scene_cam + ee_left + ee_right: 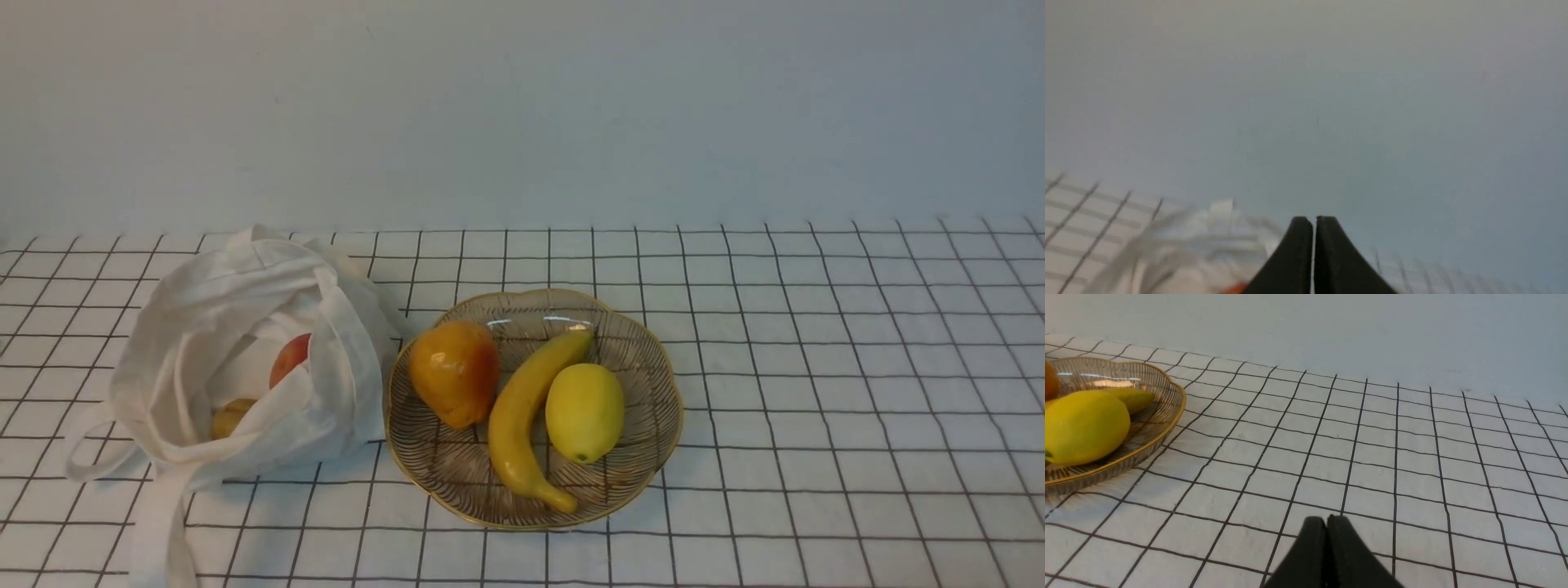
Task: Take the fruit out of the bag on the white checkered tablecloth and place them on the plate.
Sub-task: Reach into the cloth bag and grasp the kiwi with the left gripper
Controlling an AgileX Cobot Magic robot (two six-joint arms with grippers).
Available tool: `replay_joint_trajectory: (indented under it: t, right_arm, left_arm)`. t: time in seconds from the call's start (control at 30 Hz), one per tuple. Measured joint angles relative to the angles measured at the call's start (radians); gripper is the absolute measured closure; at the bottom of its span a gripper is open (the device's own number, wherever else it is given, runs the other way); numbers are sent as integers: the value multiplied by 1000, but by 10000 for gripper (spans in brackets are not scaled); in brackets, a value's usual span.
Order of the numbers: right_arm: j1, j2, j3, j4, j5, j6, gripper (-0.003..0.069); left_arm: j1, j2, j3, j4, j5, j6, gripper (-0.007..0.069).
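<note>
The white bag point(237, 359) lies open on the white checkered tablecloth point(816, 367) at the left. Inside it show a red-orange round fruit point(290, 358) and a small olive-brown oval fruit point(229, 416). The clear glass plate point(653, 384) with a gold rim stands right of the bag. My left gripper point(1314, 222) is shut and empty, with the blurred bag point(1208, 241) beyond it. My right gripper point(1326, 520) is shut and empty over bare cloth, right of the plate point(1167, 416). Neither gripper shows in the front view.
The plate holds an orange-yellow pear point(454, 371), a banana point(522, 416) and a lemon point(584, 411). The bag's strap handles point(155, 506) trail toward the front left edge. A plain wall rises behind the table.
</note>
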Motion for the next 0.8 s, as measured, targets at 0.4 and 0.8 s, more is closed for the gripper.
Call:
replay_joint_trajectory:
  t: [0.4, 0.8]
  right_arm:
    - [0, 0, 0, 0, 0, 0, 673]
    - [0, 0, 0, 0, 0, 0, 673]
  left_arm:
    - [57, 750, -489, 109, 490, 77, 632]
    - [92, 1169, -755, 307, 626, 78, 632]
